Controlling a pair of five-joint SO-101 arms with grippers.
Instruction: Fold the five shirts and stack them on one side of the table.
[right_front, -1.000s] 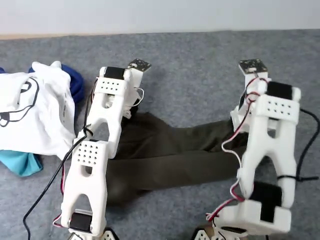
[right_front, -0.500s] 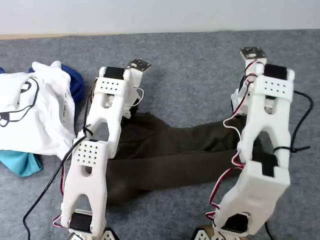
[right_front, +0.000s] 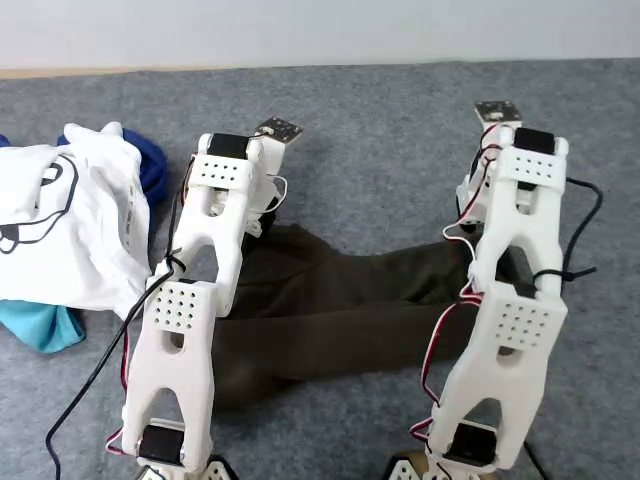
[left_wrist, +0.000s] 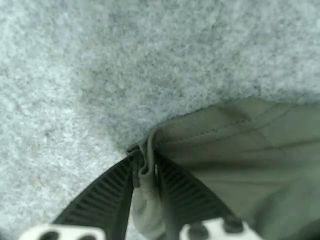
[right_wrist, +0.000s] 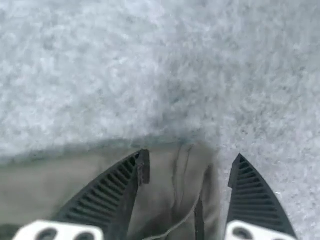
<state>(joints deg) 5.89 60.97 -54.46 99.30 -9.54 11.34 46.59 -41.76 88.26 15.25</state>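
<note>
Olive shirt (right_front: 340, 300) centre of worktop (right_front: 400, 120), looks part-folded; left claw (left_wrist: 144, 162) clenched on its edge; right claw (right_wrist: 190, 167) released, straddling far edge; side pile (right_front: 60, 220) fold state unclear; likely mid-task.

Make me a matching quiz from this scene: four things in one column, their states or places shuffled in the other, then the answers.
1. left gripper
2. right gripper
3. white shirt
4. olive shirt

A. spread across the middle of the table
B. open above a shirt edge
C. shut on a shirt edge
D. crumpled at the table's edge

Pairs: 1-C, 2-B, 3-D, 4-A.
</note>
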